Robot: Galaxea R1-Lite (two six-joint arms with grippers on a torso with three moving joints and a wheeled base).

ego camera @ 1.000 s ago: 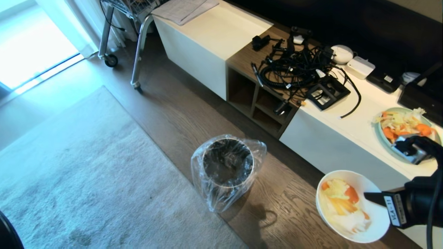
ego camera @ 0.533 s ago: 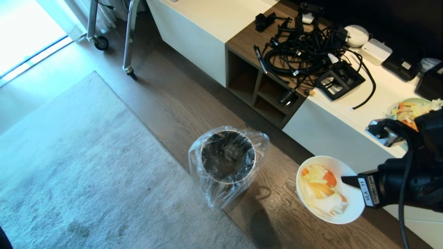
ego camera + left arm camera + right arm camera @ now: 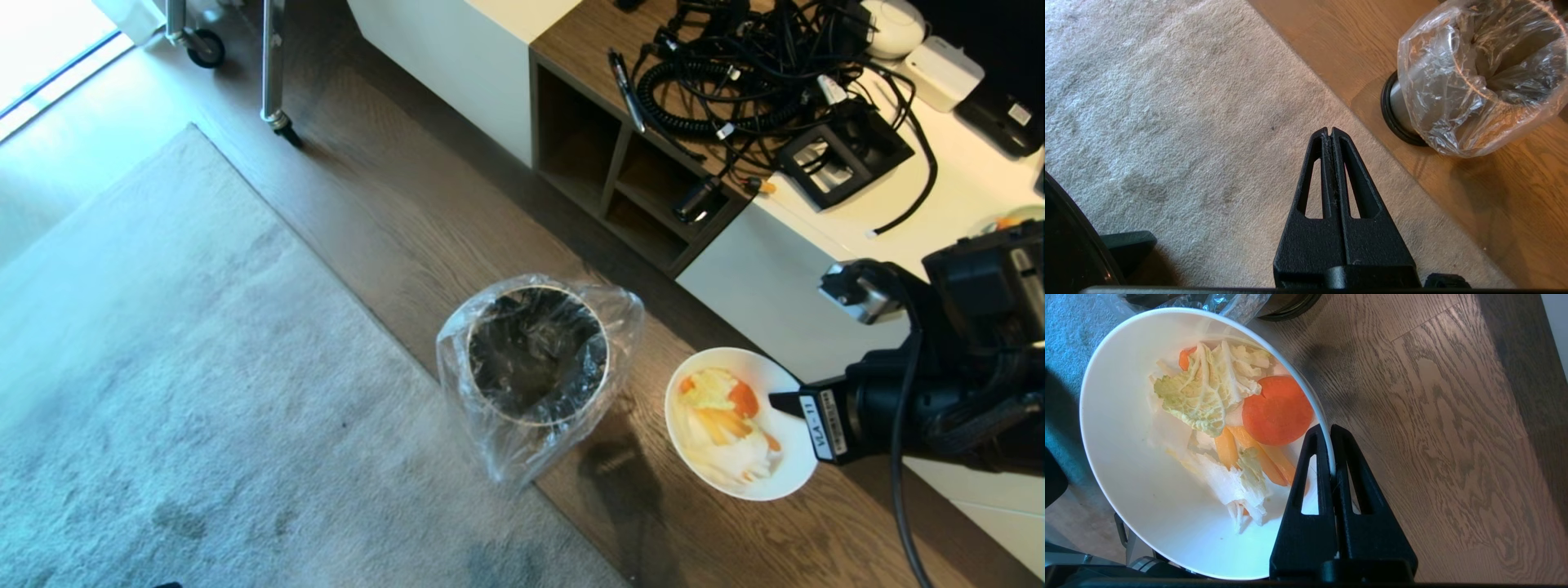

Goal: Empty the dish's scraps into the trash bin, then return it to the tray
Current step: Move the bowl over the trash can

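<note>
Right gripper (image 3: pixel 1329 435) clenched on the rim of the glossy white deep bowl (image 3: pixel 739 423) of orange-and-yellow scraps (image 3: pixel 722 412), held just beside the dark bag-lined bin (image 3: pixel 537 354) — carry step; next, over the mouth and tip.

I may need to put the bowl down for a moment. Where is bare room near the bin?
Free: the wood floor between rug and cabinet. Crowded: the cabinet top, under tangled cables. The trash bin stands beside the dish.

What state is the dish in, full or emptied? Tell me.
Full. The dish holds its scraps, cabbage and carrot pieces, pinched at the rim by the right gripper beside the trash bin, not over it.
</note>
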